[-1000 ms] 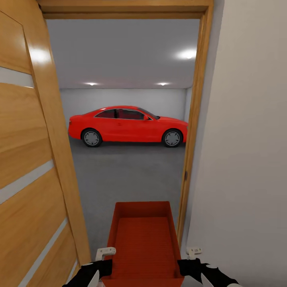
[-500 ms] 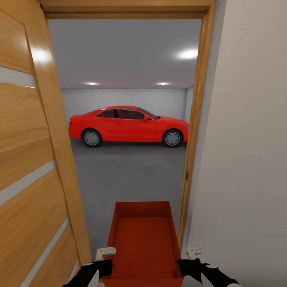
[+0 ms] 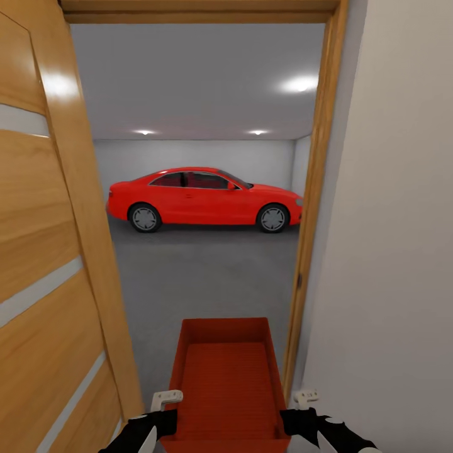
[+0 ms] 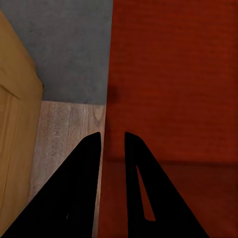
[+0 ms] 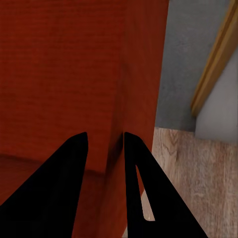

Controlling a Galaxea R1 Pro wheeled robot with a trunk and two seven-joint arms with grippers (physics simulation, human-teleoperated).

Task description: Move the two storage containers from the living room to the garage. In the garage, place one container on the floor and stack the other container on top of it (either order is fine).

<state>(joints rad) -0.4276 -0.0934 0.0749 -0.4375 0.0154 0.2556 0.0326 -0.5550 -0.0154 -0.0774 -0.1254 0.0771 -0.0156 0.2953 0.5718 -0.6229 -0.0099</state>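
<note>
I have one storage container [image 3: 226, 384] carried between my two end effectors, out ahead of them and pointing through the doorway. My left end effector [image 4: 113, 136] has its fingers closed over the bin's left side wall, one finger inside and one outside. My right end effector [image 5: 105, 136] is clamped the same way on the right wall. The fingertips sit close together in both wrist views, though the wall edge between them is hard to make out, so I take the clamp as likely firm.

Under the left end effector I see wood-plank flooring [image 4: 64, 134] meeting the grey concrete floor [image 3: 201, 270]. Left of the left end effector stands the open wooden door [image 3: 50, 251]; right of the right one, the door frame [image 3: 308, 239] and a pale wall [image 3: 390, 251]. Far ahead of both, inside the garage, a red car [image 3: 201, 199] is parked.
</note>
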